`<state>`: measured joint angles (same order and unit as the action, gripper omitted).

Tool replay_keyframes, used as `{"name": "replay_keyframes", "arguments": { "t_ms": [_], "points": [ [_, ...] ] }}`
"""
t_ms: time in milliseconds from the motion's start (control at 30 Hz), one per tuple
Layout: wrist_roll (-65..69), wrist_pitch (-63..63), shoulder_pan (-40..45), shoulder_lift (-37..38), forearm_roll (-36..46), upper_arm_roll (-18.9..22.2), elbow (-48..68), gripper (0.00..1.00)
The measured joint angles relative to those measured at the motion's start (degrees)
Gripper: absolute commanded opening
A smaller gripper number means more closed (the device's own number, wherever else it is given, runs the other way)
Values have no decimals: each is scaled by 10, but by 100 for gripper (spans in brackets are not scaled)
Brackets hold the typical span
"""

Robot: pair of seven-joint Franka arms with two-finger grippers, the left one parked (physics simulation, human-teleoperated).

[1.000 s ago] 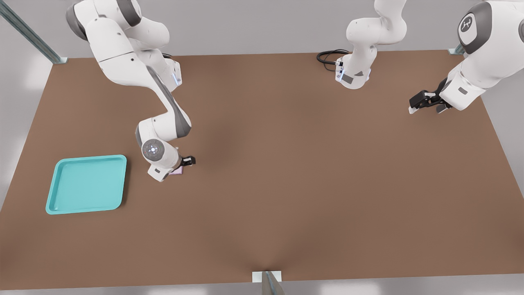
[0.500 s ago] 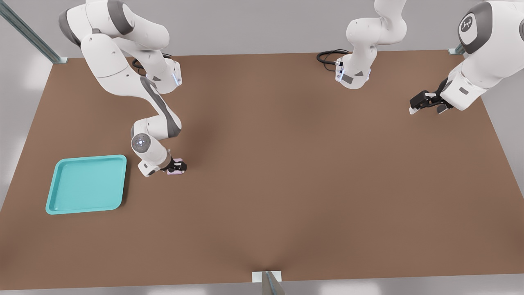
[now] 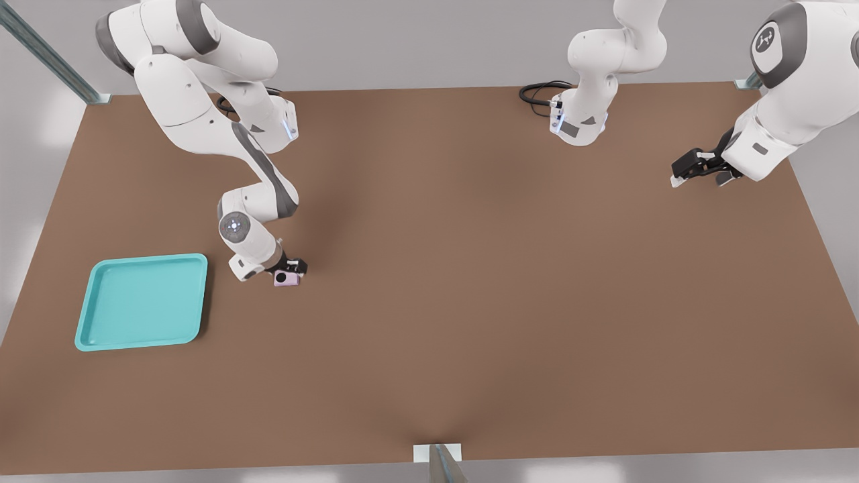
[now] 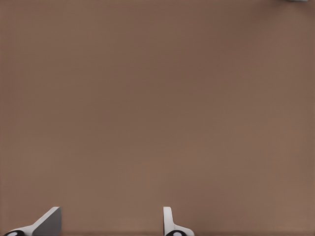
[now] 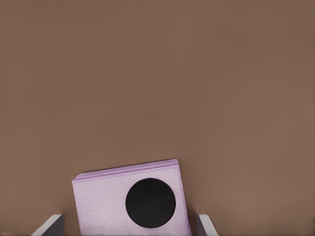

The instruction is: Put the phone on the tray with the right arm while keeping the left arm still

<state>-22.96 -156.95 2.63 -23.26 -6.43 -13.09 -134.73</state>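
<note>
Currently the right arm's tool [image 3: 290, 271] is set low over the pink folded phone [image 3: 286, 279], which lies on the brown bench [image 3: 470, 302] near the turquoise tray [image 3: 100, 322], on the front view's right of it and apart from its rim. In the right wrist view the phone [image 5: 132, 201] is seen between the two fingertips [image 5: 48, 225], with one black lens showing. A sliver of bench is visible between each fingertip and the phone's sides, so the tool is judged spread wider than the phone and nothing is gripped yet.

Risks from here: the phone sits slightly skewed between the fingers, so on closing, one corner may be met first and the phone twisted or pushed along the bench. The grip appears to fall near one end of the body, not the middle, so a tilt or slip on lifting is possible. The casing looks finely textured and thin; a shallow pinch could be lost in transit. During the carry, the tray's raised rim could be clipped if the phone is kept too low.
</note>
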Motion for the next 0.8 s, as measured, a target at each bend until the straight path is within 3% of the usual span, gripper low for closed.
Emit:
{"name": "replay_keyframes", "arguments": {
  "t_ms": [267,333,367,567,700,800],
  "points": [
    [-9,-2,1,-13,-13,0,1,94],
    [-9,-3,2,-14,-14,0,1,80],
    [-9,-3,2,-11,-14,0,1,78],
    [-8,20,13,39,-17,0,1,78],
    [26,33,137,54,-18,0,9,78],
    [79,38,254,18,-18,1,57,78]
  ]
}}
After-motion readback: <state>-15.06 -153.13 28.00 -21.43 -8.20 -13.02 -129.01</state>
